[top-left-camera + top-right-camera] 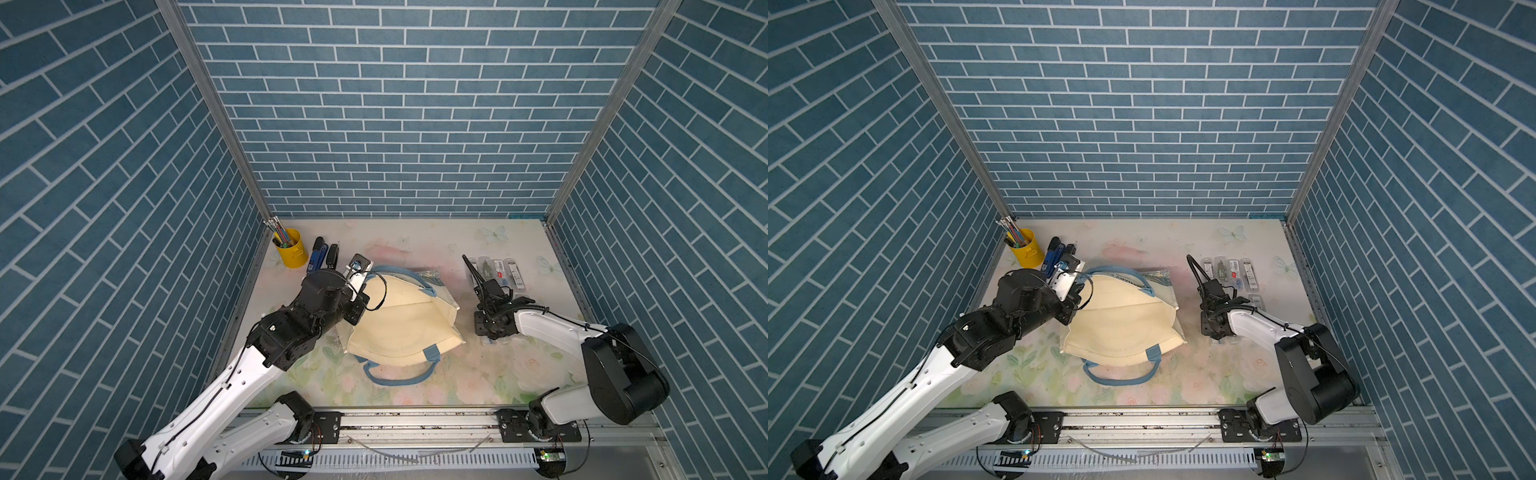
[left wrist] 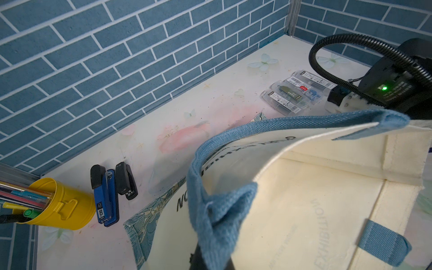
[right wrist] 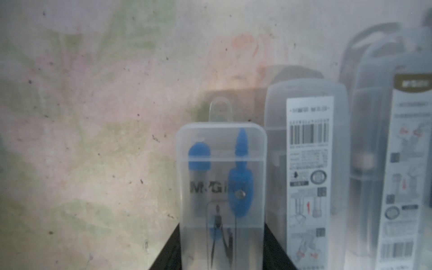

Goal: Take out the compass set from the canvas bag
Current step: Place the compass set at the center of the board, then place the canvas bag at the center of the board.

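Evidently already out of the canvas bag (image 1: 399, 328), the compass set (image 3: 222, 163) sits on or just above the table (image 1: 415, 245), right of the bag and just beside similar clear cases (image 3: 308, 152). Its translucent plastic case looks rigid, light and smooth, so probably slippery. The long parallel sides offer the best hold, though hard squeezing might pop the lid. Note the right gripper (image 3: 222, 236), jaws partly apart, flanking those long sides and apparently clamped on the case. Note also the left gripper (image 1: 360, 309), jaws together on the bag's blue strap handle (image 2: 210, 198), lifting the soft, floppy mouth open.
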